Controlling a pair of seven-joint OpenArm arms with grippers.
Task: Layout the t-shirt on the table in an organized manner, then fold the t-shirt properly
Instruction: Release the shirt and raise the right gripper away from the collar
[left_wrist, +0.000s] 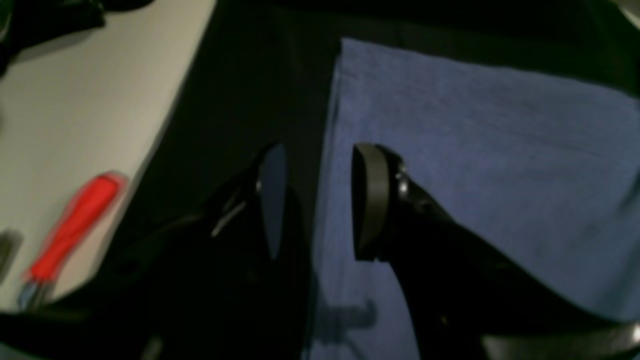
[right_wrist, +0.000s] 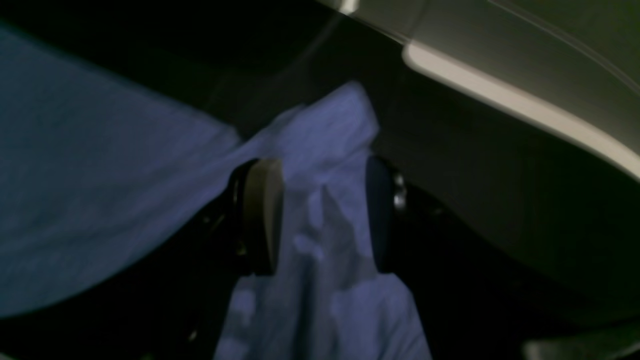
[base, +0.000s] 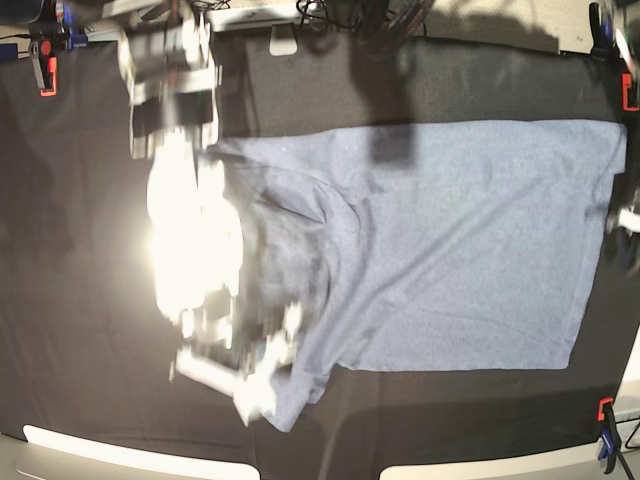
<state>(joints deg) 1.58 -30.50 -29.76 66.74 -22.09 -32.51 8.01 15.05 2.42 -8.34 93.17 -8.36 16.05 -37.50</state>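
Blue-grey heathered cotton t-shirt (base: 450, 250) lies spread on the black cloth surface (base: 90, 350), where we see our right end effector (right_wrist: 320, 215) open above its bunched sleeve and our left end effector (left_wrist: 315, 200) released over its edge.

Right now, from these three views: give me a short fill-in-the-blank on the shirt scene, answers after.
1. The t-shirt lies spread on the ____ cloth of the table.
2. In the right wrist view, a bunched part of the shirt sits ____ the pads of the right claw.
3. In the left wrist view, the left claw hangs over the shirt's ____, with nothing between its pads.
4. The clamp off the cloth has a ____ handle.

Missing words: black; below; edge; red
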